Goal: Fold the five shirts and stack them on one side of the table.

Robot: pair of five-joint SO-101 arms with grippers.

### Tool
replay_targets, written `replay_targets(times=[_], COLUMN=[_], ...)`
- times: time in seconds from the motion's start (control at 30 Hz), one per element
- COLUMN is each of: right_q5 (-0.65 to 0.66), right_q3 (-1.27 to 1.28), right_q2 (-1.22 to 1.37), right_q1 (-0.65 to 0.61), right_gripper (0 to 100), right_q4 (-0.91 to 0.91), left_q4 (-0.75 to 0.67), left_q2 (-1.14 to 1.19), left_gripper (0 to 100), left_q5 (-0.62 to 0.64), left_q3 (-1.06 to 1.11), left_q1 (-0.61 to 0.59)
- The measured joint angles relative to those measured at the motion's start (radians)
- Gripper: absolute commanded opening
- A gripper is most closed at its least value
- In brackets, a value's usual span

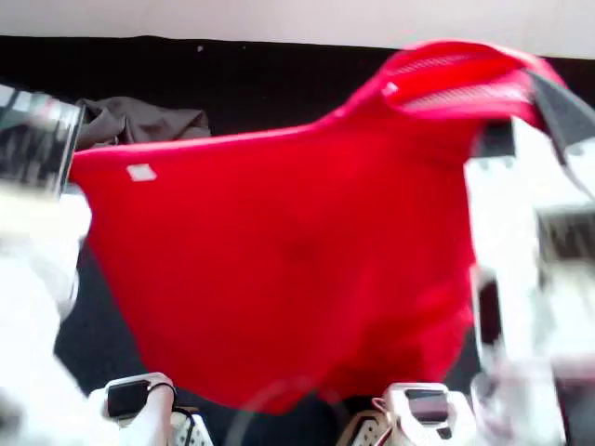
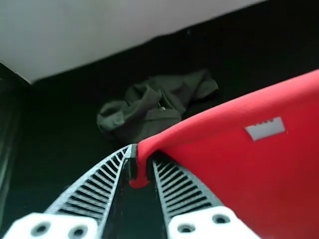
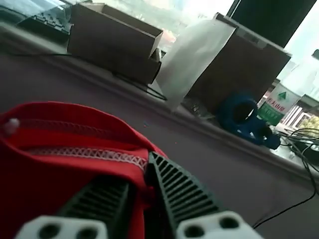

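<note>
The red shirt point(image 1: 279, 260) hangs in the air above the black counter point(image 1: 279, 84), stretched wide between the two arms and lifted close to the high camera. Its small white label point(image 1: 141, 172) sits near the upper left corner of the cloth, and the collar end with its pale stitching rises at the upper right.

The left end effector point(image 2: 139, 167) is pressed together on the left edge of the red shirt, with a fold of cloth pinched between its ribbed fingers point(image 2: 172, 179) just beside the label. The right end effector point(image 3: 142, 172) pinches the shirt on the right, just below the stitched collar band, and red cloth bunches between its dark fingers point(image 3: 174, 184).

A dark grey shirt point(image 2: 149, 107) lies crumpled on the counter at the far left, partly hidden behind the red one and close to the far edge.

Beyond the counter, the right wrist view shows cardboard boxes point(image 3: 114, 40), a white bag point(image 3: 194, 55) leaning on one of them, and a blue object point(image 3: 246, 117).
</note>
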Motion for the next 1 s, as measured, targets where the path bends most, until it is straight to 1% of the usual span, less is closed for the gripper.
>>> replay_targets(times=[0.1, 0.2, 0.3, 0.4, 0.63, 0.83, 1.0], right_q5=[0.0, 0.0, 0.0, 0.0, 0.0, 0.0, 0.0], right_q3=[0.147, 0.29, 0.356, 0.35, 0.287, 0.287, 0.287], right_q2=[0.069, 0.144, 0.25, 0.347, 0.508, 0.611, 0.684], right_q1=[-0.031, -0.038, -0.038, -0.038, -0.044, -0.048, -0.048], right_gripper=[0.6, 0.6, 0.6, 0.6, 0.6, 0.6, 0.6], right_q4=[-0.084, -0.232, -0.37, -0.43, -0.44, -0.354, -0.333], left_q4=[-0.104, -0.241, -0.356, -0.422, -0.44, -0.445, -0.445], left_q2=[0.057, 0.14, 0.235, 0.342, 0.606, 0.825, 0.928], left_gripper=[1, 1, 1, 1, 1, 1, 1], left_q5=[0.0, 0.002, 0.003, 0.003, 0.003, 0.003, 0.003], left_q3=[0.149, 0.264, 0.293, 0.282, 0.141, 0.083, 0.043], left_q1=[0.0, 0.0, 0.0, 0.0, 0.002, 0.003, 0.003])
